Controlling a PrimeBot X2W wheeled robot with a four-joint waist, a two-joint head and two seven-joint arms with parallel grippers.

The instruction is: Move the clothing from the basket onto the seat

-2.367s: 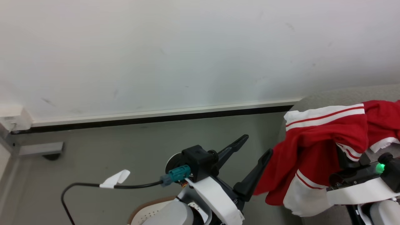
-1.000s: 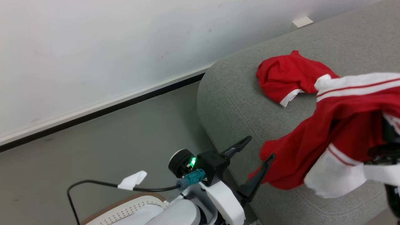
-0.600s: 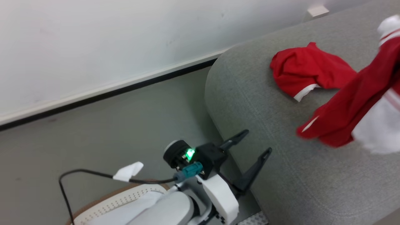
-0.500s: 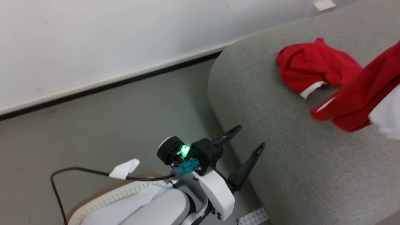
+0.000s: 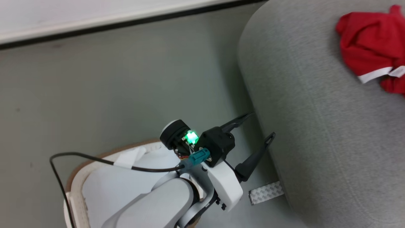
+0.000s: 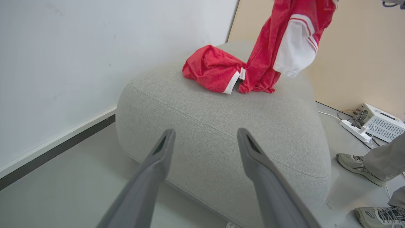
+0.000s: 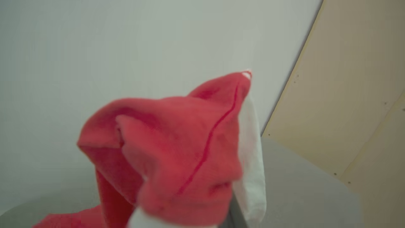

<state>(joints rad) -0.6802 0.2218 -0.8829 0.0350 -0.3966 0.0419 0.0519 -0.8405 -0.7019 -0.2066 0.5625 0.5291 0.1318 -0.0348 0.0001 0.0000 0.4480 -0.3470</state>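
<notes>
The grey seat [image 5: 316,133] takes up the right of the head view. One red garment with a white band [image 5: 367,44] lies crumpled on its top. In the left wrist view that garment [image 6: 212,68] lies beside a second red garment with a white sleeve [image 6: 284,38], which hangs from above with its lower end touching the seat [image 6: 221,133]. In the right wrist view this hanging garment [image 7: 177,152] drapes over my right gripper and hides the fingers. My left gripper [image 5: 261,125] is open and holds nothing, beside the seat's edge and above the white basket [image 5: 74,180].
A person's feet in grey shoes [image 6: 357,164] stand on the floor at the seat's right. A white box [image 6: 379,122] and a power strip [image 6: 354,129] lie near the beige wall. A patch of white tape [image 5: 265,192] marks the floor by the seat's base.
The head camera has swung down and left, so more of the basket shows. The held garment has travelled right over the seat and left the head view. My left gripper stays open.
</notes>
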